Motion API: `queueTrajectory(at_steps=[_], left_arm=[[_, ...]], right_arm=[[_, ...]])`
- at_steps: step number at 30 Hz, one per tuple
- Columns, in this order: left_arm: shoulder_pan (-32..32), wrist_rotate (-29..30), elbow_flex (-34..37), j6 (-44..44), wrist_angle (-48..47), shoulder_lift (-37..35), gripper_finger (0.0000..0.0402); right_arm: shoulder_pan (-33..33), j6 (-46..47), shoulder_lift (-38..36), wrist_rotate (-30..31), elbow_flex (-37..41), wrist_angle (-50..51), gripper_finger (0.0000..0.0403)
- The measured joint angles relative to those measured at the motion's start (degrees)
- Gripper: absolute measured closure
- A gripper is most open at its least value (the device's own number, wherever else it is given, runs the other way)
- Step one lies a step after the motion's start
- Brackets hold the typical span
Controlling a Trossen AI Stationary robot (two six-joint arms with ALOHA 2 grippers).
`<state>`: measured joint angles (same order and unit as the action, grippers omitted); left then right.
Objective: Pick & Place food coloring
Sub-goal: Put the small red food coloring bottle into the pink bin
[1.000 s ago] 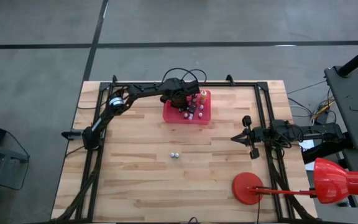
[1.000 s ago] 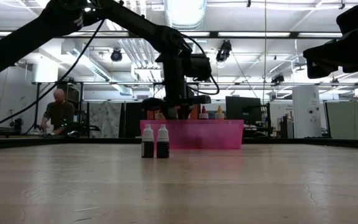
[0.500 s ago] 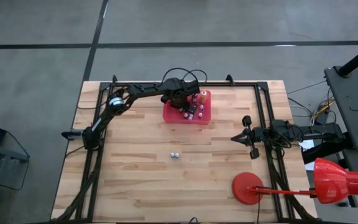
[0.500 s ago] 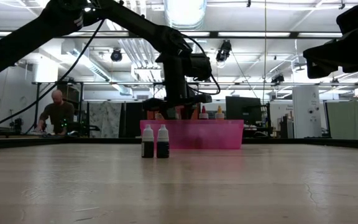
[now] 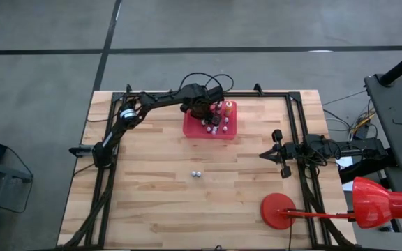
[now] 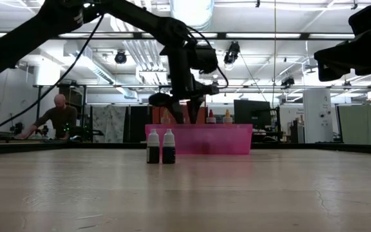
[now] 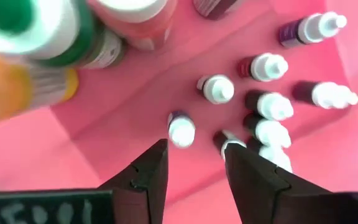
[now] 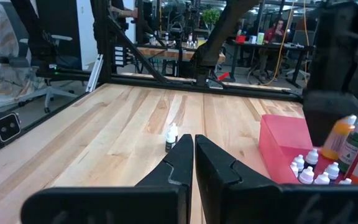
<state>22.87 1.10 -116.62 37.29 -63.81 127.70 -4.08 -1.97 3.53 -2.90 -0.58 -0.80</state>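
Observation:
A pink tray (image 5: pixel 190 127) (image 6: pixel 237 140) stands at the table's far middle and holds several small white-capped food coloring bottles (image 7: pixel 216 89) upright, plus taller orange, green and red ones (image 5: pixel 227 107). My left gripper (image 5: pixel 202 111) (image 7: pixel 194 152) hangs open just above the tray, pointing down, with nothing between its fingers; a dark bottle (image 7: pixel 181 129) stands right below them. Two more small bottles (image 5: pixel 197 173) (image 6: pixel 161 147) stand side by side on the wood at the table's middle. My right gripper (image 5: pixel 264 155) (image 8: pixel 193 146) waits shut and level at the right side.
A red disc base (image 5: pixel 279 211) lies near the front right corner, with a red cone-shaped object (image 5: pixel 379 202) beyond the table's edge. Black frame rails (image 5: pixel 110 150) run along the table's left, far and right sides. A person (image 6: pixel 58 116) works far behind the table.
My left gripper has risen out of the pink tray and now hangs above its rim. The bottles in the tray and the two on the table stand where they were.

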Motion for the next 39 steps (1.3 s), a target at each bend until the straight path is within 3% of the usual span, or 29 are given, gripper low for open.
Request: queueTrajectory(at_steps=[15, 39], left_arm=[[-3.26, -2.22, -0.33, -4.05, -3.31, -5.73, 0.0271], [-17.92, -5.13, 0.8, -16.59, -10.38, -8.38, 0.0271]], right_arm=[[-0.04, -0.02, -0.04, 0.0, 0.0, -0.01, 0.0394], [-0.02, -0.01, -0.04, 0.0, 0.0, -0.01, 0.0394]])
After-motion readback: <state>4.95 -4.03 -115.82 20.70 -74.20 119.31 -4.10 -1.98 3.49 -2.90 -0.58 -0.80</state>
